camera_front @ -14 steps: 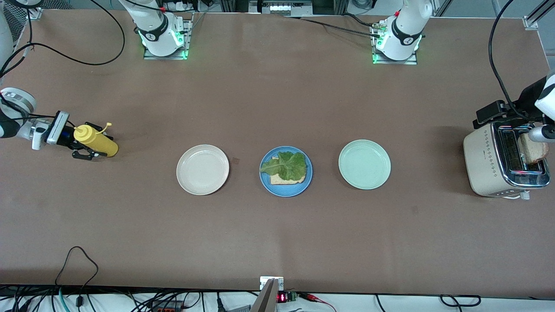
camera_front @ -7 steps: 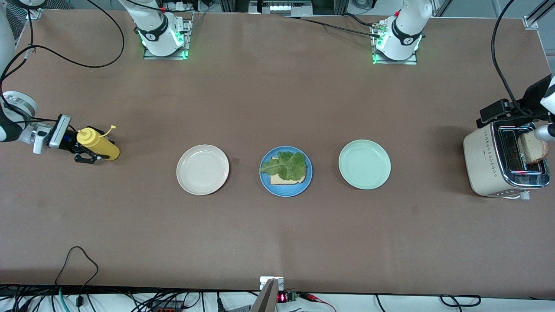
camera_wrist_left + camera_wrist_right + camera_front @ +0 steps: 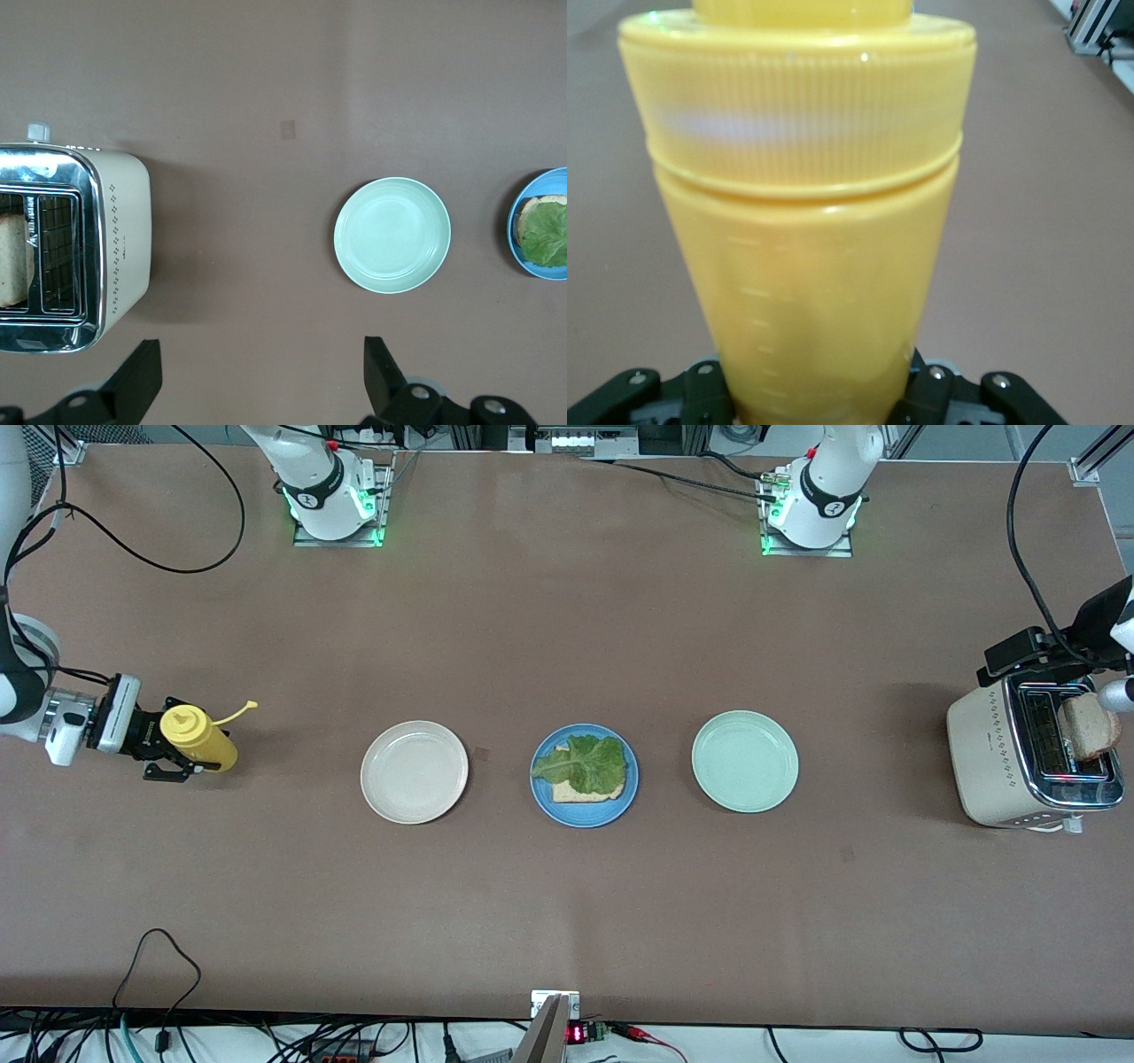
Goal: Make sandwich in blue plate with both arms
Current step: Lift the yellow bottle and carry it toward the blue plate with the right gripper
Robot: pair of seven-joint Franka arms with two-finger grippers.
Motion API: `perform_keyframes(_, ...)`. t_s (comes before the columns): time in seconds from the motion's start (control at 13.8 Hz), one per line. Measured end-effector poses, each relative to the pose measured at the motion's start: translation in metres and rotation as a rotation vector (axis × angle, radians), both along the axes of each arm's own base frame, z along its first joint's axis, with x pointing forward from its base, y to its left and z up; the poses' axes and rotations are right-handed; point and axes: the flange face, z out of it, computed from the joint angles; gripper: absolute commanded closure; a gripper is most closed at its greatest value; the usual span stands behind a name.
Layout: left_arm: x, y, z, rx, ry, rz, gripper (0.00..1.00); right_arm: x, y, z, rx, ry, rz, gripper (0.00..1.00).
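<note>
Blue plate [image 3: 584, 808]: sat mid-table betw. cream plate [image 3: 414, 771] & pale green plate [image 3: 744, 761], all 3 in a row, apart from each other.
Sandwich [image 3: 589, 772]: on blue plate; only 1 bread slice w/ lettuce leaf [image 3: 592, 763] on top, no upper slice on it.
Cream plate: toward right arm's end of table.
Pale green plate: toward left arm's end, betw. blue plate & toaster [image 3: 992, 757].
Toaster: cream w/ chrome top, at left arm's end of table; red light showed on its front edge.
2nd bread slice [image 3: 1091, 725]: stood up out of toaster slot.
Left gripper [image 3: 261, 376]: over table just beside toaster, per wrist view; jaws spread wide, nothing betw. them. Mostly cut off at edge of front view.
Right gripper [image 3: 168, 744]: at right arm's end of table, jaws clamped on mustard bottle [image 3: 201, 737].
Mustard bottle: yellow, tilted, cap toward gripper side, thin yellow tether sticking out; filled right wrist view [image 3: 802, 221].
Table [image 3: 567, 921]: brown top.
</note>
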Motion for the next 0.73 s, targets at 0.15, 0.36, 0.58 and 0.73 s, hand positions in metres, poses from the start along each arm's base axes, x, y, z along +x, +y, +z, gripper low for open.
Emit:
perform_keyframes(0.15, 0.0, 0.001, 0.0, 0.0, 0.0, 0.002, 0.0, 0.015, 0.034, 0.03, -0.061, 0.024, -0.004, 1.0)
perform_keyframes(0.36, 0.0, 0.005, 0.0, 0.0, 0.0, 0.01, 0.0, 0.03, 0.088, 0.062, -0.141, 0.052, -0.017, 1.0)
perform_keyframes(0.58, 0.0, 0.006, 0.001, 0.0, -0.001, 0.011, 0.0, 0.039, 0.14, 0.081, -0.235, 0.112, -0.049, 1.0)
perform_keyframes(0.73, -0.001, 0.006, 0.002, 0.001, -0.004, 0.011, 0.0, 0.042, 0.177, 0.096, -0.321, 0.137, -0.082, 1.0)
